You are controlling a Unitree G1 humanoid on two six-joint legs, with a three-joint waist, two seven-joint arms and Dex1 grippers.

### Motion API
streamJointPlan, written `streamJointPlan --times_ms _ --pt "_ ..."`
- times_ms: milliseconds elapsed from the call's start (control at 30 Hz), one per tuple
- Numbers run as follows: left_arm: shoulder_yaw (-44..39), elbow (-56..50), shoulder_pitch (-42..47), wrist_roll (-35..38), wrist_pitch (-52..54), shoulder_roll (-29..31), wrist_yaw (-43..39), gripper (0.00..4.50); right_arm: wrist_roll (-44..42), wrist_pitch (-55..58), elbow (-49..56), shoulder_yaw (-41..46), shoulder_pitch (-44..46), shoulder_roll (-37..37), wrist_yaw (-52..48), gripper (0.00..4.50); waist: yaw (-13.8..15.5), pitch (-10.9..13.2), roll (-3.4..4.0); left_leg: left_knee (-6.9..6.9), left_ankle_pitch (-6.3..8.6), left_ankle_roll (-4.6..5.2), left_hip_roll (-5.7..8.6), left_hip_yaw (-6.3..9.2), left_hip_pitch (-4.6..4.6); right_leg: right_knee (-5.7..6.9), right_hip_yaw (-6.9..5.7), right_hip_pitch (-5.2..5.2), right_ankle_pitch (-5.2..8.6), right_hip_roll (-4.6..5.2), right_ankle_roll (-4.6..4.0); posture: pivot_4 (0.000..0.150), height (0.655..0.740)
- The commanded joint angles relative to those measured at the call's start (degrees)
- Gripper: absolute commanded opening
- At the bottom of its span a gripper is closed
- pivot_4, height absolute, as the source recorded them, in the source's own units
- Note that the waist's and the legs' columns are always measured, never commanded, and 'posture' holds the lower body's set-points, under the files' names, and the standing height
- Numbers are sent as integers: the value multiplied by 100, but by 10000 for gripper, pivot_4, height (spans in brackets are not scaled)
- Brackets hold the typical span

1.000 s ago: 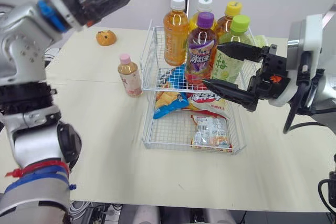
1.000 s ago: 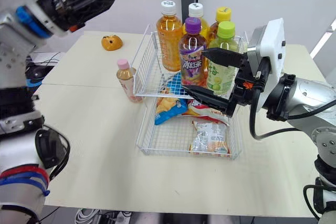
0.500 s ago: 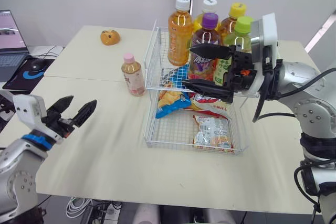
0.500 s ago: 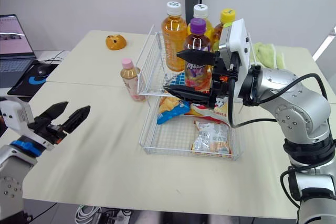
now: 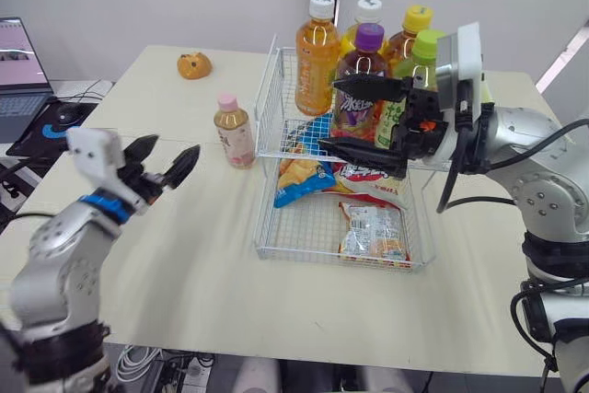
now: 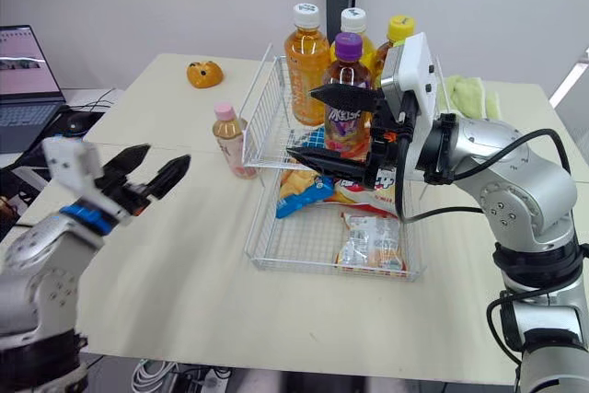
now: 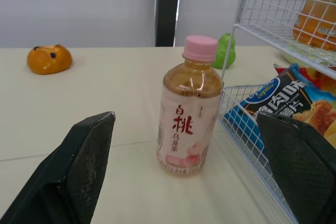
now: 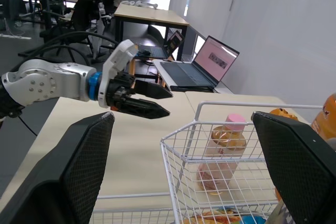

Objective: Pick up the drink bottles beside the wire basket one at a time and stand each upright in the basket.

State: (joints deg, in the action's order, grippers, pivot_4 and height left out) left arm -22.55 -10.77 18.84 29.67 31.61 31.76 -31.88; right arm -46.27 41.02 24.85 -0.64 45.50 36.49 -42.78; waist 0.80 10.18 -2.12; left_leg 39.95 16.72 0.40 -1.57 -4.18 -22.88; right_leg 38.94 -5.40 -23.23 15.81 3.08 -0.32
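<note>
1. The left gripper [image 5: 177,144], black fingers apart and empty, hovers over the smooth, pale table [image 5: 184,255]. It is at 8 o'clock of the pink-capped bottle [image 5: 231,128], with nothing between them.
2. The wire basket [image 5: 276,244] is white mesh. Its low front tray holds glossy snack packets [image 5: 371,232] and a blue crisp bag [image 5: 296,177].
3. The pink-capped bottle is small, clear plastic with a peach-coloured drink. It stands upright on the table just beside the basket's wall, at its 10 o'clock.
4. The right gripper [image 5: 329,115], fingers wide apart and empty, hangs over the basket's middle, in front of the purple-capped bottle [image 5: 366,43].
5. Tall bottles [image 5: 315,57] stand upright on the basket's raised rear shelf, at 12 o'clock.
6. Far off, an orange bun [image 5: 193,65] lies at 11 o'clock and a laptop [image 5: 17,57] sits at 9 o'clock.
</note>
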Motion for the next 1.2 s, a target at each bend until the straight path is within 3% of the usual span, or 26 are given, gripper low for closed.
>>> streamJointPlan --times_ms 33,400,700,800,1067,1100,1200 --pt "389 472 568 -304 -343 20 21 44648 -104 129 407 354 -83 139 218 45000 1 0 0 0 0 0 -1 0 0 -1 -1 0 0 0 0 1500 7400" --pt "1066 2638 2215 -1142 -1339 -190 146 44648 -280 477 814 644 -239 331 636 45000 -61 0 0 -1 -1 -2 -2 -5 1 1 1 -3 0 -3 0 1500 7400" --pt "1314 3738 2774 -1501 -1797 -228 -43 44648 -287 470 907 681 -325 377 727 45000 -61 0 0 -1 -2 -2 -2 -6 0 0 -1 -4 0 -2 1 1500 7400" --pt "1326 3989 2898 -1549 -1983 -250 -70 39166 -309 479 950 719 -349 416 740 45000 -60 0 0 0 -2 -3 -2 -6 0 1 -1 -4 0 -3 1 1500 7400" --pt "1367 4291 3047 -1608 -2112 -280 -252 15629 -367 517 1040 778 -366 432 803 45000 -73 0 0 0 -2 -3 -2 -8 2 2 1 -4 0 -3 1 1500 7400" --pt "1365 4308 3056 -1615 -2121 -285 -259 13613 -369 517 1043 782 -369 432 807 45000 -73 0 0 0 -2 -3 -3 -8 2 2 2 -4 0 -3 1 1500 7400" --pt "1369 4357 3078 -1625 -2160 -290 -278 13622 -346 500 1022 766 -362 421 806 45000 -73 0 0 0 -2 -3 -3 -7 3 4 1 -4 0 -3 1 1500 7400"
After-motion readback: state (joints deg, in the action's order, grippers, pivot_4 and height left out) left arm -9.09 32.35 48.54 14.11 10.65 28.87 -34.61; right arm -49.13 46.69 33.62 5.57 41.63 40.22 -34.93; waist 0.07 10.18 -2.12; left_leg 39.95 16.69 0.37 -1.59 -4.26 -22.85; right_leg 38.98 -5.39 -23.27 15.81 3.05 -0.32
